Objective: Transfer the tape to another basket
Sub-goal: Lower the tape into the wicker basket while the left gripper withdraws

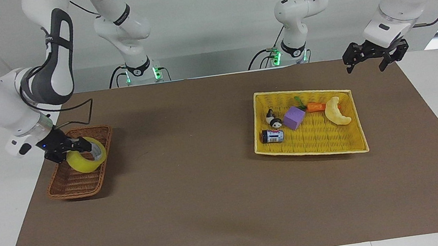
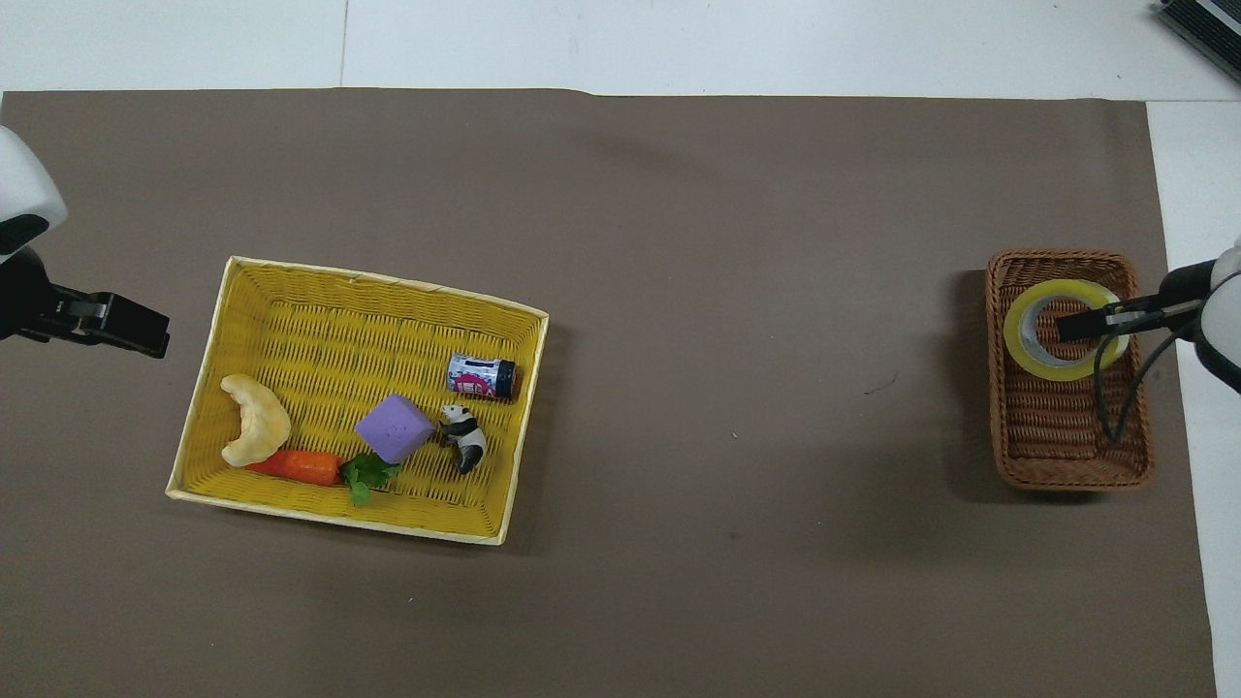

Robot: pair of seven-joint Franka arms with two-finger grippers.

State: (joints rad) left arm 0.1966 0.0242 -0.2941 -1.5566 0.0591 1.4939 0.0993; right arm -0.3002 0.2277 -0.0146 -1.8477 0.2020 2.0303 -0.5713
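I had the right gripper (image 1: 71,149) clamped on the tape (image 1: 87,160), one finger through the core and one on the outer wall, so the roll hung with its hole facing up. That grip let me carry it in over the basket (image 1: 67,186), and there it still hung above the wicker rim, toward the end farther from the robots. From the facing view I could not tell how far above the basket floor the roll was hanging, so I judged the release was the step left.

The basket held nothing yet. The left gripper (image 1: 370,57) waited up in the air past the tray (image 1: 310,152), jaws spread wide and empty, out of the way by the look of it. The tray held a croissant (image 1: 336,112), a carrot (image 1: 316,106), a purple block (image 1: 294,117), a panda (image 1: 273,119) and a small can (image 1: 272,136).
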